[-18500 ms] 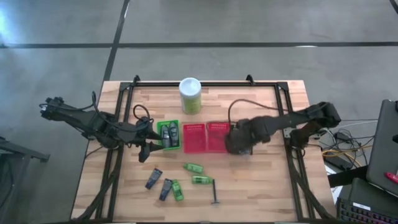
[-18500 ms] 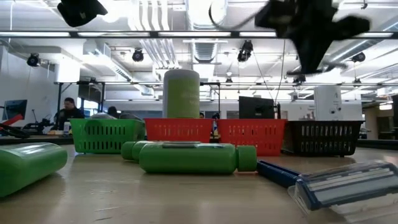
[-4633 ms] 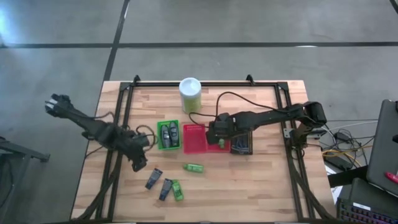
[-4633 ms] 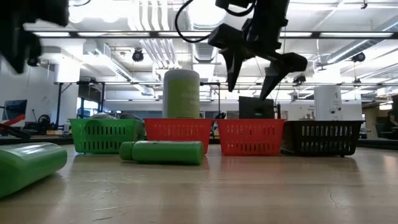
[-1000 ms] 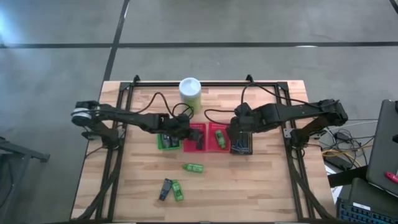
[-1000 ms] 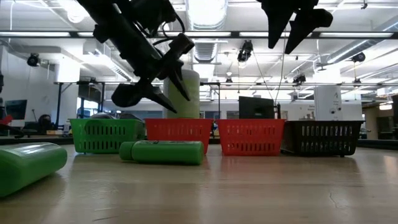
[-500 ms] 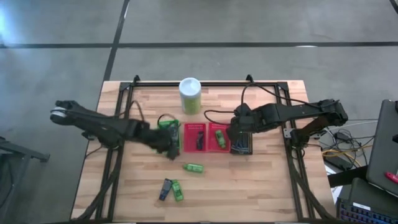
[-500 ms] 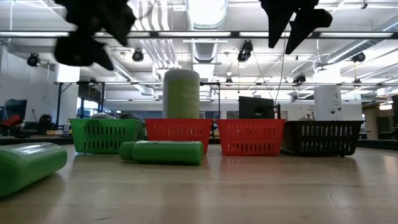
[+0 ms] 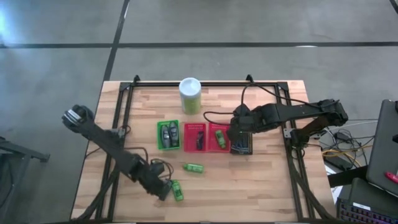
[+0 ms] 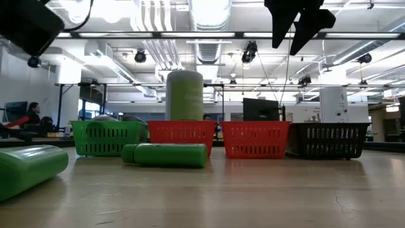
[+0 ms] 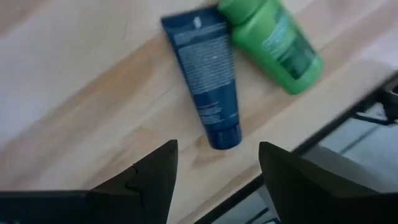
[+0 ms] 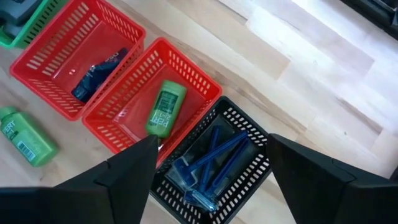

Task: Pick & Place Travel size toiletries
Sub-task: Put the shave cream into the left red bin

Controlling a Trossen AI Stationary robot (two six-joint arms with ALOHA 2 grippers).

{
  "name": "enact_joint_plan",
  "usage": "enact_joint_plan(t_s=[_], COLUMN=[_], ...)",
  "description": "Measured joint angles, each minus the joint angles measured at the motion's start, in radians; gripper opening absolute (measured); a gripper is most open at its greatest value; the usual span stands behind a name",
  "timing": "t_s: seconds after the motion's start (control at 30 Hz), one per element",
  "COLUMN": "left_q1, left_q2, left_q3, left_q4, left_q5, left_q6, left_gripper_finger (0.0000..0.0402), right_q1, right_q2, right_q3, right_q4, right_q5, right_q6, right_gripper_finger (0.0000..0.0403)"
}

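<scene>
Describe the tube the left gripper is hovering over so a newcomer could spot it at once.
Start at the row of baskets mid-table and look toward the table's near left corner. There the left gripper hangs over a dark blue tube; the bottle touching it is bright green.

Worktop (image 9: 261, 180): pale, matt wood planks. Slotted baskets (image 12: 163, 106): glossy red and black plastic. Dark blue tube (image 11: 208, 81): smooth soft plastic. Green mini bottle (image 11: 277, 40): shiny plastic.

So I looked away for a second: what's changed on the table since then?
The left gripper swung from the baskets to the table's near edge and now hovers open over the blue tube beside a green bottle. The right gripper is now open above the black basket. Baskets are unmoved, but a green bottle and a blue tube now lie in the red ones.
</scene>
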Motion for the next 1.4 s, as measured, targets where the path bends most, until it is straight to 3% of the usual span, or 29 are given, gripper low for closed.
enact_joint_plan(t_s=[0.13, 0.3, 0.47, 0.8, 1.13, 1.4], left_q1=[-0.018, -0.021, -0.03, -0.029, -0.027, -0.015], left_q2=[0.088, 0.204, 0.299, 0.345, 0.345, 0.345], left_q3=[0.054, 0.147, 0.221, 0.263, 0.209, 0.209], left_q4=[0.008, -0.005, -0.12, -0.131, -0.073, -0.073], left_q5=[-0.002, 0.032, 0.071, 0.03, 0.062, 0.043], left_q6=[-0.068, -0.043, -0.023, -0.016, -0.016, -0.002], left_gripper_finger=[0.023, 0.023, 0.0248, 0.0292, 0.0272, 0.0207], right_q1=[0.0, 0.0, 0.0, 0.0, 0.0, 0.0], right_q2=[0.0, 0.0, 0.0, 0.001, 0.001, 0.001], right_q3=[0.0, -0.001, -0.003, -0.003, -0.003, -0.003], right_q4=[0.002, 0.001, 0.001, 0.001, 0.001, 0.001], right_q5=[0.0, 0.0, -0.002, -0.002, 0.0, 0.003], right_q6=[-0.007, -0.023, -0.027, -0.045, -0.045, -0.045], right_gripper_finger=[0.0298, 0.0284, 0.0269, 0.0248, 0.0245, 0.0265])
